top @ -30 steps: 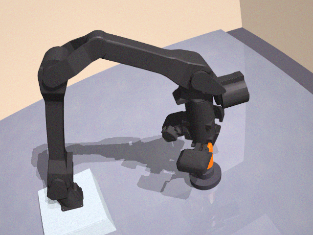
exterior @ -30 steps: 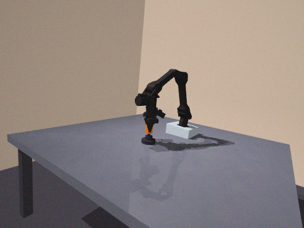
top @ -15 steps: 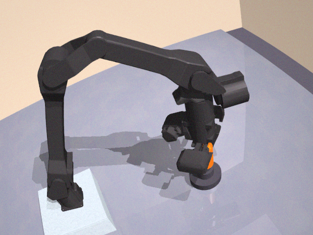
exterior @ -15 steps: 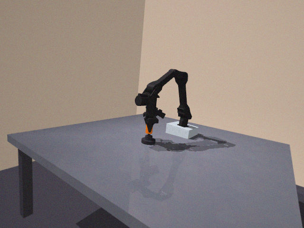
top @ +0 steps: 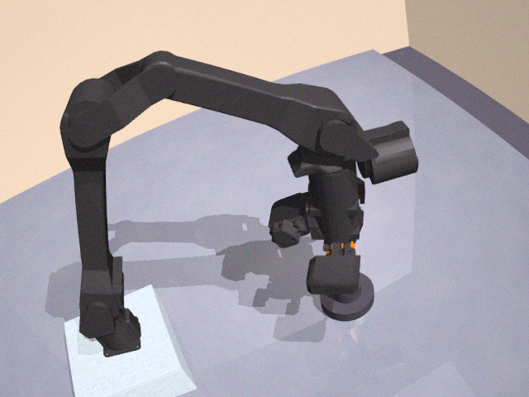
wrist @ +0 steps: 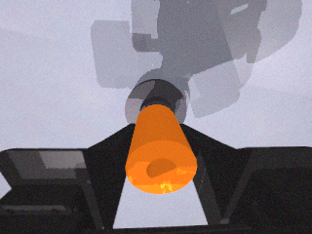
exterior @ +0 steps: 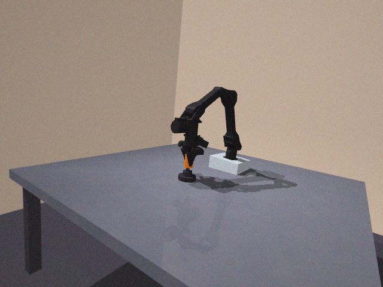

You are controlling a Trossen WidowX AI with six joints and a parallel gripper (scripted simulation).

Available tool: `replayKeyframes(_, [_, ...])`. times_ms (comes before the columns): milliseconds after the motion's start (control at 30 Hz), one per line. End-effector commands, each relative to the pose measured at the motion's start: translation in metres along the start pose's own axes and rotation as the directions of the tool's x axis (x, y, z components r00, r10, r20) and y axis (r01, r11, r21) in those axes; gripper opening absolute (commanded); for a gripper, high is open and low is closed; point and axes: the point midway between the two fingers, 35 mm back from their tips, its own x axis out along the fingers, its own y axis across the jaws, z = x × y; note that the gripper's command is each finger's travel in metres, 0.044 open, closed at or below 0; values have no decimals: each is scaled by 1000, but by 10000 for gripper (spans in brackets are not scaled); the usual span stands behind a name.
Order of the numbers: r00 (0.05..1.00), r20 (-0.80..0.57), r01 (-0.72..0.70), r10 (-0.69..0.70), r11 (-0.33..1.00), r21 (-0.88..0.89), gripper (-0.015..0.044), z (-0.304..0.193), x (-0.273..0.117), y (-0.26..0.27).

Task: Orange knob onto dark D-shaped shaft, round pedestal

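The orange knob (exterior: 186, 163) (wrist: 161, 151) stands upright between the fingers of my gripper (top: 339, 271) (exterior: 189, 160) (wrist: 157, 128), which is shut on it. In the top view a finger hides most of the knob. The round dark pedestal (top: 364, 303) (exterior: 187, 178) (wrist: 134, 103) stands on the table below, with a narrower raised step in its middle. In the exterior view a short stretch of the dark shaft (exterior: 187, 169) shows between the knob's lower end and that step. The knob is over the shaft, above the pedestal. The shaft's flat side and the knob's lower hole are hidden.
The arm's pale base block (top: 140, 359) (exterior: 224, 164) stands on the grey table (top: 239, 367) (exterior: 278, 222), off to one side of the pedestal. Arm shadows fall between the block and the pedestal. Walls rise behind the table.
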Motion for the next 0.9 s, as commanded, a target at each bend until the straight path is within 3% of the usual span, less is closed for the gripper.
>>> replayKeyframes(0, [1000, -11, 0, -1, 1000, -22, 0, 1, -5, 1])
replayKeyframes(867, [1000, -12, 1, -1, 1000, -22, 0, -6, 1, -2])
